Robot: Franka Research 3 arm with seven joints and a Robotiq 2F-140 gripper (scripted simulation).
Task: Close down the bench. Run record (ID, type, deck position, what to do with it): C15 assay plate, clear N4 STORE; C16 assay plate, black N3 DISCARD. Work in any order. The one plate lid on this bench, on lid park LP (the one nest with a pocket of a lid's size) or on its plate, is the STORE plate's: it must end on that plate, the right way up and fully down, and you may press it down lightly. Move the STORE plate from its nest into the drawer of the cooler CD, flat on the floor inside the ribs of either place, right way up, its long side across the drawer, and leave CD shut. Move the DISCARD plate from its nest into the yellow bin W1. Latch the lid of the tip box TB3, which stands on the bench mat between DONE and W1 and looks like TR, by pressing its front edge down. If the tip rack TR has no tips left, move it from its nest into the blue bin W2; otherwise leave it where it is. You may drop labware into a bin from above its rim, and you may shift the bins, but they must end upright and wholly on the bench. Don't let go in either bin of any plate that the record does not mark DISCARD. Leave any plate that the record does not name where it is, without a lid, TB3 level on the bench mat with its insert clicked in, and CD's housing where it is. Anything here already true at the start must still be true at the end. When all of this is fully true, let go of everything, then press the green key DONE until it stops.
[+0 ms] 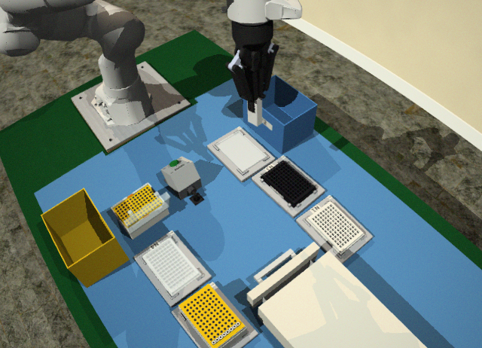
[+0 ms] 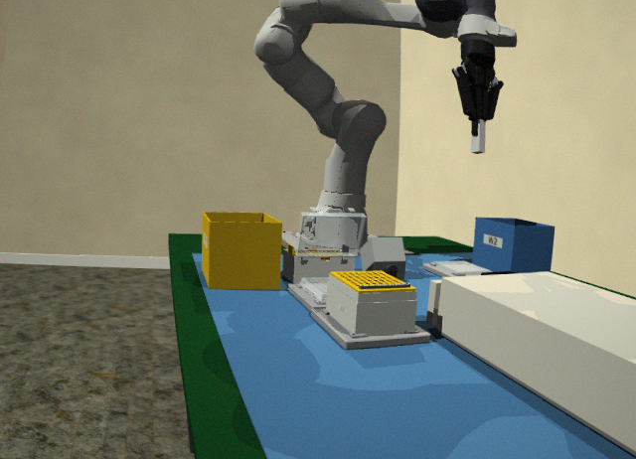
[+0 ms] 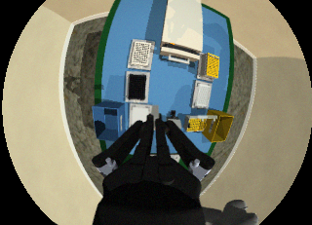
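My gripper (image 1: pixel 257 117) (image 2: pixel 477 143) (image 3: pixel 155 110) is shut and empty. It hangs high above the bench, to the side of the blue bin W2 (image 1: pixel 300 122) (image 2: pixel 513 243) (image 3: pixel 107 122). The white lid (image 1: pixel 241 153) (image 3: pixel 138 112) lies in its park nest just below. The black plate (image 1: pixel 288 182) (image 3: pixel 136 85) sits in the nest beside it. A clear plate (image 1: pixel 171 264) (image 3: pixel 202 94) sits in a nest near the yellow bin W1 (image 1: pixel 77 235) (image 2: pixel 240 256) (image 3: pixel 217 127). The tip box TB3 (image 1: pixel 138 210) shows its yellow insert. The tip rack TR (image 1: pixel 212 317) (image 2: pixel 371 300) shows a row of tips at its front edge.
A white plate (image 1: pixel 335 224) (image 3: pixel 140 54) sits in a nest by the cooler CD (image 1: pixel 342 309) (image 2: pixel 539 331) (image 3: pixel 182 20), whose drawer front (image 1: pixel 284 272) stands slightly out. The green DONE key (image 1: pixel 175 163) tops a grey box (image 2: pixel 383 256).
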